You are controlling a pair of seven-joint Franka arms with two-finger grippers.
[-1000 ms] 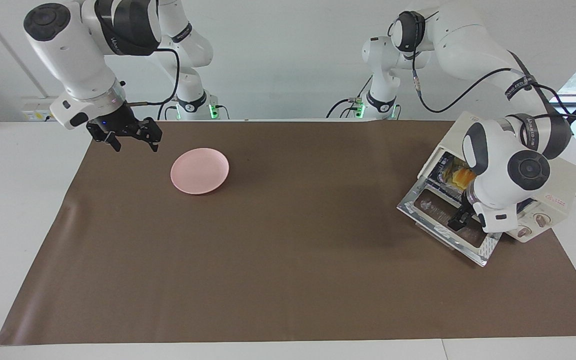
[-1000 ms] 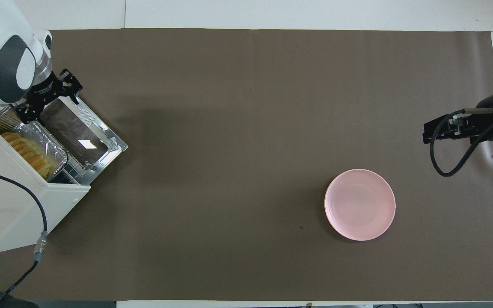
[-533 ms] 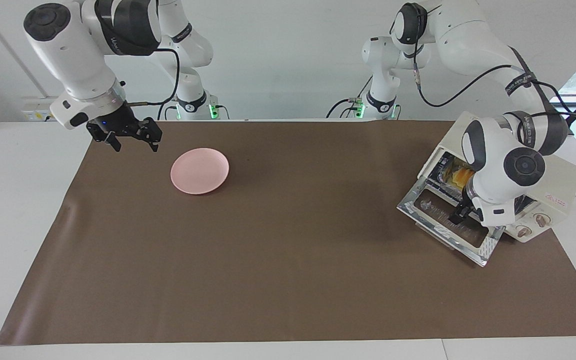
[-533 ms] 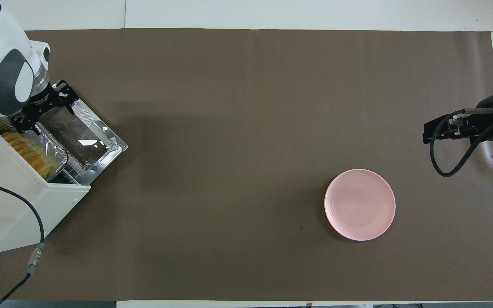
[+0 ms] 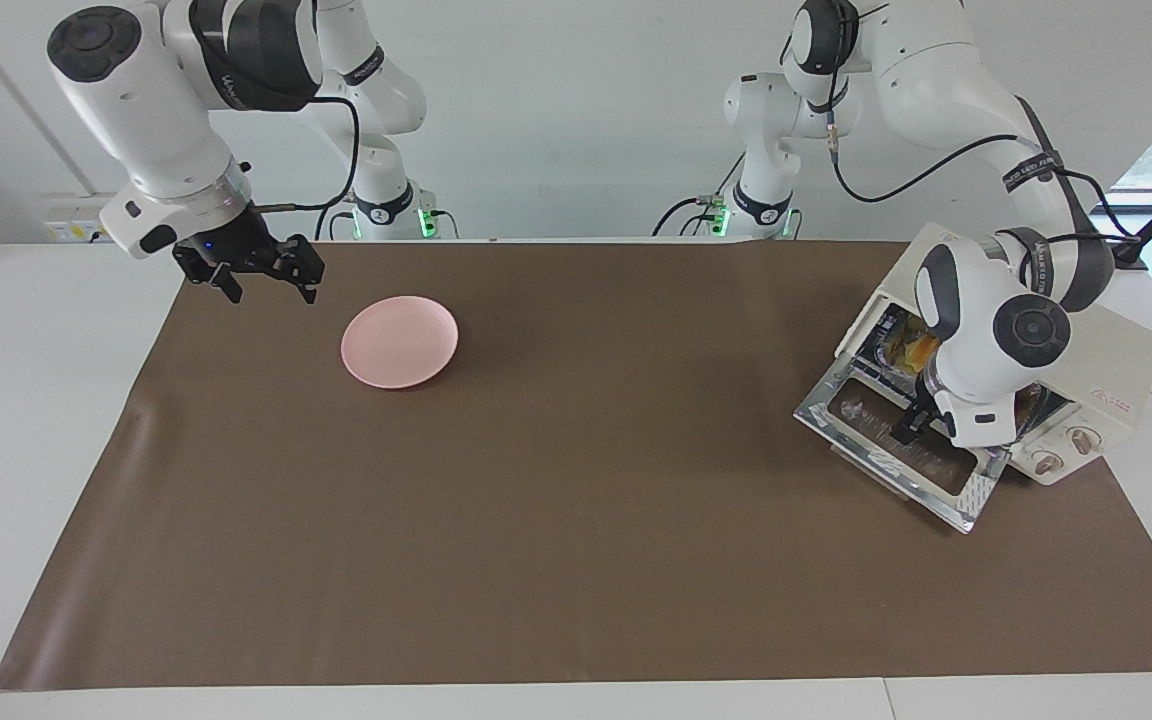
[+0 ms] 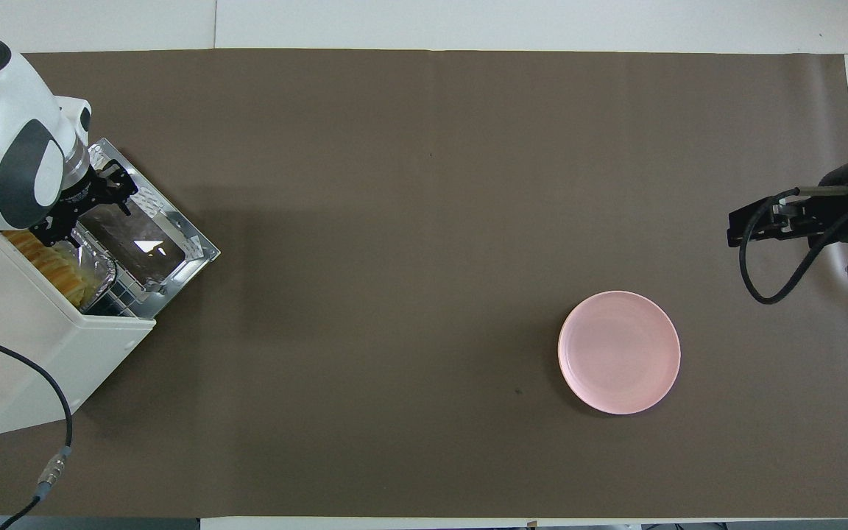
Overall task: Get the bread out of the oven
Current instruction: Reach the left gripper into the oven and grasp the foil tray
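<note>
The cream-white oven [image 5: 1121, 365] [image 6: 34, 353] stands at the left arm's end of the table with its glass door [image 5: 936, 480] [image 6: 152, 235] dropped flat. Inside, the golden ridged bread [image 6: 56, 269] [image 5: 924, 349] lies in a silver foil tray [image 6: 100, 266] on the rack; the left arm hides most of it in the facing view. My left gripper [image 6: 87, 215] [image 5: 911, 425] hangs open, low over the door's hinge edge, at the tray's front rim. I cannot tell whether it touches the tray. The right gripper [image 5: 266, 285] [image 6: 735, 228] waits open in the air, holding nothing.
A round pink plate [image 5: 399, 341] [image 6: 619, 352] lies on the brown mat toward the right arm's end, beside the waiting right gripper. The oven's two knobs [image 5: 1066, 450] face away from the robots. A black cable [image 6: 48, 383] runs down over the oven's top.
The left gripper has slid along the open door toward the oven's mouth and the foil tray. The right arm has not moved.
</note>
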